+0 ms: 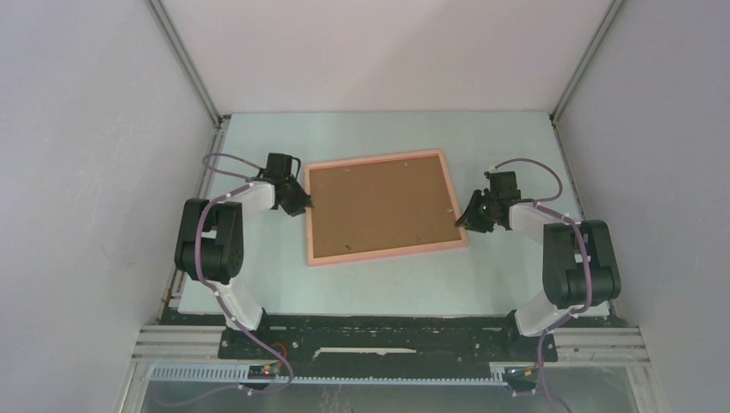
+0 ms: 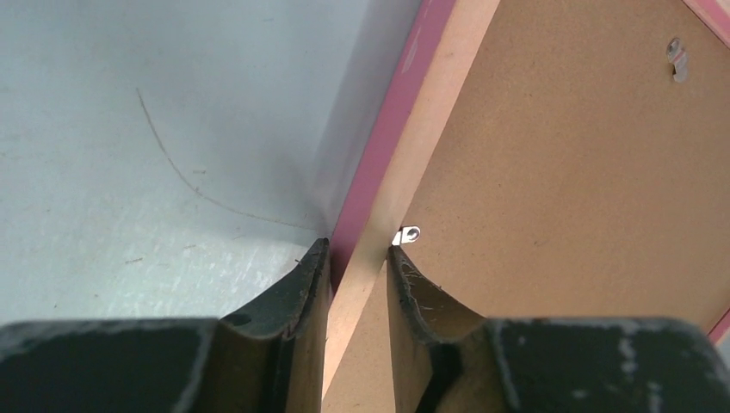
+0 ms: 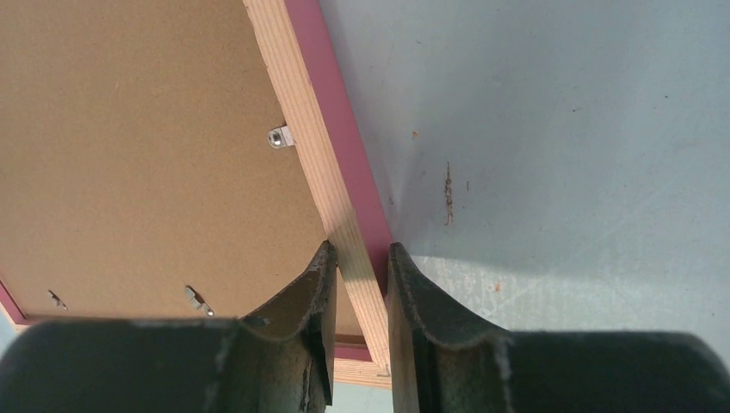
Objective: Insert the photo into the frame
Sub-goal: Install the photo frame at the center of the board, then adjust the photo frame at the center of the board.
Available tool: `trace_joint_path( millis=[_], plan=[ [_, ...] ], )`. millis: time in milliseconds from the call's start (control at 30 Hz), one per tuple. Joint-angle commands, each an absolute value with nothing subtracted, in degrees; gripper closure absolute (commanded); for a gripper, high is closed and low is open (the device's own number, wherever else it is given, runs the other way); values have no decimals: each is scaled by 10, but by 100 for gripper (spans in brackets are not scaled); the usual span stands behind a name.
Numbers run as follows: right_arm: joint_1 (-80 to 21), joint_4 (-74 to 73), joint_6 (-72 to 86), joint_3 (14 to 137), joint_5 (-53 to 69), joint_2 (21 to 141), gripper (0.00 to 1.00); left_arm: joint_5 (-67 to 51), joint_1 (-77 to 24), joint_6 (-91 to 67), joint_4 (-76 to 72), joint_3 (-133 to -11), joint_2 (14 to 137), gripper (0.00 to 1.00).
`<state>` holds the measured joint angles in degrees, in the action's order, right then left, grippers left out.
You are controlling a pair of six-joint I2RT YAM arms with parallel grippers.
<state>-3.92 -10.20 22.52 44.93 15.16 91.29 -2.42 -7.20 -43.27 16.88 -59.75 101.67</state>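
The salmon-pink frame [image 1: 387,252] lies back side up in the middle of the table, with the plain brown backing board [image 1: 379,206] filling it. The photo is hidden. My left gripper [image 1: 306,205] is closed across the frame's left rail [image 2: 392,129], one finger outside and one on the board side [image 2: 359,249]. My right gripper [image 1: 465,219] is closed the same way across the right rail [image 3: 301,95], near the frame's near right corner [image 3: 357,254]. I cannot tell whether the frame rests on the table or is slightly raised.
Small metal retaining tabs sit on the board's edge, one [image 2: 409,234] just past my left fingertips and one [image 3: 277,137] by the right rail. The pale table [image 1: 258,275] is walled in by white panels on three sides.
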Motion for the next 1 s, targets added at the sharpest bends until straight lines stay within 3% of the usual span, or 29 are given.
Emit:
trace_joint_path(
  millis=[0,67,100,233,433,567,700,800,967],
  plan=[
    [-32,-75,252,446,148,918,100,-21,-66,-412,171,-557,960,97],
    [-33,-78,251,446,145,915,100,-30,-66,-409,166,-535,932,86],
    [-33,-79,249,446,144,914,100,-37,-66,-408,162,-523,915,75],
    [-33,-80,246,447,145,911,100,-40,-66,-401,156,-492,850,47],
    [-41,-81,240,446,145,900,97,-63,-66,-408,122,-431,820,23],
    [-54,-88,235,452,123,884,79,-90,-72,-419,91,-395,834,10],
    [-58,-134,246,466,66,860,52,-78,-93,-409,88,-381,827,7],
    [-68,-178,255,463,38,820,39,-72,-102,-406,89,-369,809,7],
    [-71,-243,275,420,53,748,34,-83,-114,-400,85,-352,796,6]
  ],
)
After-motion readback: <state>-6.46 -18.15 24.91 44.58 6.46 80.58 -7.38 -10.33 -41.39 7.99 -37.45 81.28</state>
